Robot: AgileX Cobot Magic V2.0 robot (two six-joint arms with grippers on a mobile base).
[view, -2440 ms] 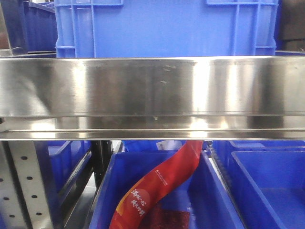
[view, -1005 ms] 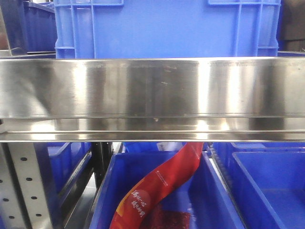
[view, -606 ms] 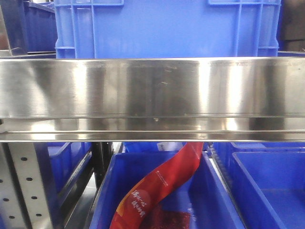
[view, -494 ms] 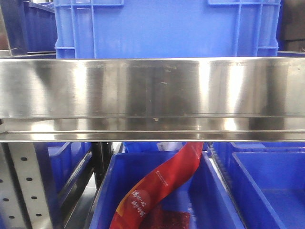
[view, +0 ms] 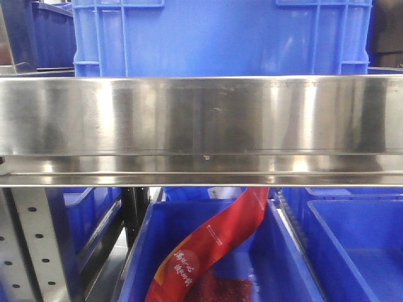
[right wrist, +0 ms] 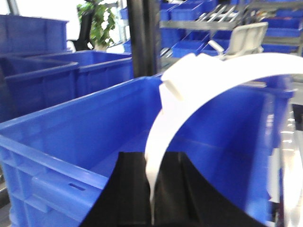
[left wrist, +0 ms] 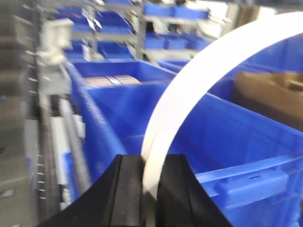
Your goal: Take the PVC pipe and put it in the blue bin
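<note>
Both arms are carrying now! The left gripper (left wrist: 150,175) has its black fingers clamped on a smooth white curved plastic band (left wrist: 189,94), held above the open blue plastic bin (left wrist: 118,113). The right gripper (right wrist: 152,184) pinches the thick white curved PVC pipe (right wrist: 189,87), squared tab at its end, poised just over the rim of its own blue bin (right wrist: 71,142). Grabbing looks done; what's left is the release into the bin.
</note>
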